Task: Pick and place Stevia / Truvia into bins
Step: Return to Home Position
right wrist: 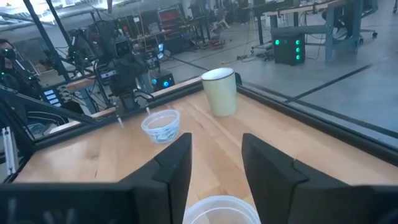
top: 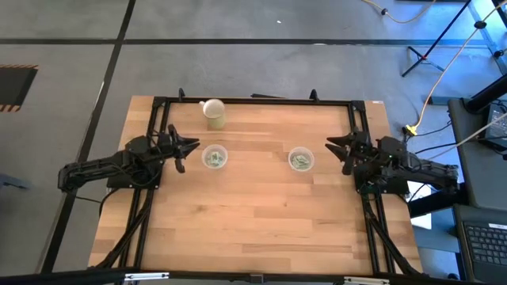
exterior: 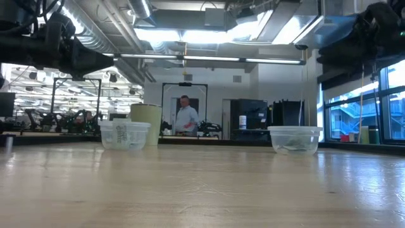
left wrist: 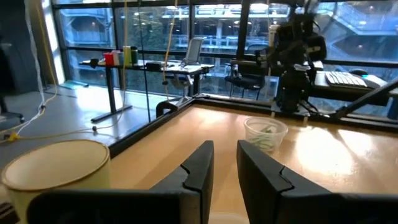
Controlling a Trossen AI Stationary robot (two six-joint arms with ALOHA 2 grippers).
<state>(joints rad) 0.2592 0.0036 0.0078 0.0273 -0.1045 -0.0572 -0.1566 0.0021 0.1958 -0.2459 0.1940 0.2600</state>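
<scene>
Pale wooden desk (top: 253,226) carries everything. The left tool (top: 184,150) hangs at the desk's left side, its two fingers (left wrist: 198,163) spread apart with nothing between them. Just past its tips, toward the desk's middle, stands the left clear cup (top: 204,157), close but not touched. Green-and-white Stevia packets (top: 215,159) lie inside that cup. The right tool (top: 342,150) hangs at the opposite side, its fingers (right wrist: 177,158) likewise parted and empty. The right clear cup (top: 291,159) stands just off its tips, apart from them, and holds more of the packets. The two clear cups stand well apart from each other, both between the two tools. Farther from the left tool, near the desk's far edge, an upright cream cup (top: 215,115) stands behind the left clear cup without touching it. Beyond the desk, in the low view, a person (exterior: 186,117) stands deep in the room, seen between the cups.
</scene>
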